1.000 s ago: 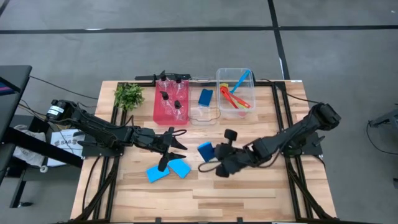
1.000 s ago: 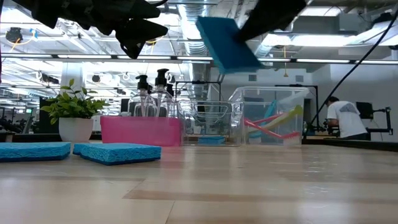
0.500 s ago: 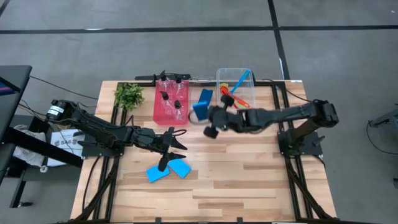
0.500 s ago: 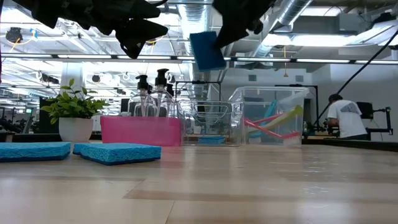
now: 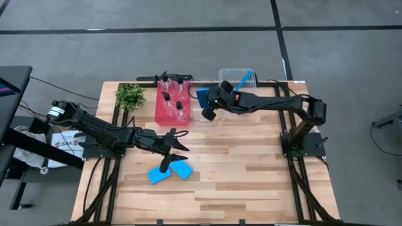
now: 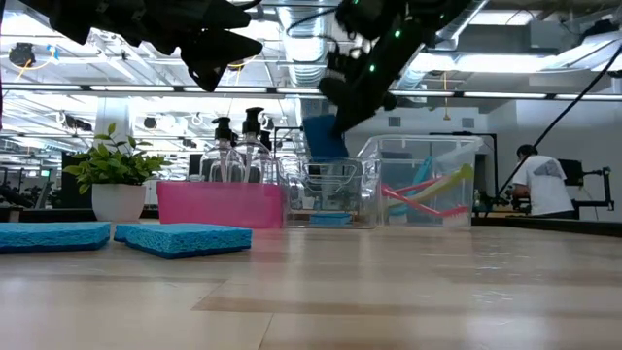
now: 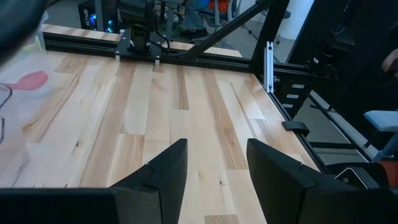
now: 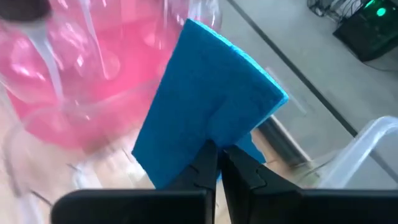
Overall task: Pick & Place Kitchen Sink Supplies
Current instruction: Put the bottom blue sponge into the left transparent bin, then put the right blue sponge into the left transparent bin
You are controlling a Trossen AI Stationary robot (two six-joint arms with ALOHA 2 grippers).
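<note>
My right gripper (image 5: 206,102) is shut on a dark-blue sponge (image 8: 205,106) and holds it above the middle clear bin (image 5: 202,117) at the far side of the table. In the low view the sponge (image 6: 324,138) hangs just over that bin's rim. Two light-blue sponges (image 5: 160,174) (image 5: 183,168) lie flat on the table near its left middle. My left gripper (image 5: 179,143) hovers above them, open, with nothing between its fingers (image 7: 168,171). My right gripper pinches the sponge at its near edge (image 8: 214,144) between its two fingers. The fingers come slanting down from the table's right side. The sponge sticks out beyond the fingertips, tilted and lifted clear, over the middle clear bin.
A pink bin (image 5: 162,113) with clear pump bottles stands left of the middle bin. A clear bin (image 5: 221,76) with red, blue and yellow-green brushes stands to its right. A leafy plant (image 5: 130,96) sits at the far left. Another blue sponge (image 6: 330,220) lies in the middle bin.
My right gripper has swung from the middle of the table toward the far edge and a little left, turning as it went. It has carried the dark-blue sponge to above the middle clear bin. The sponge has stayed lifted and in the grip.
</note>
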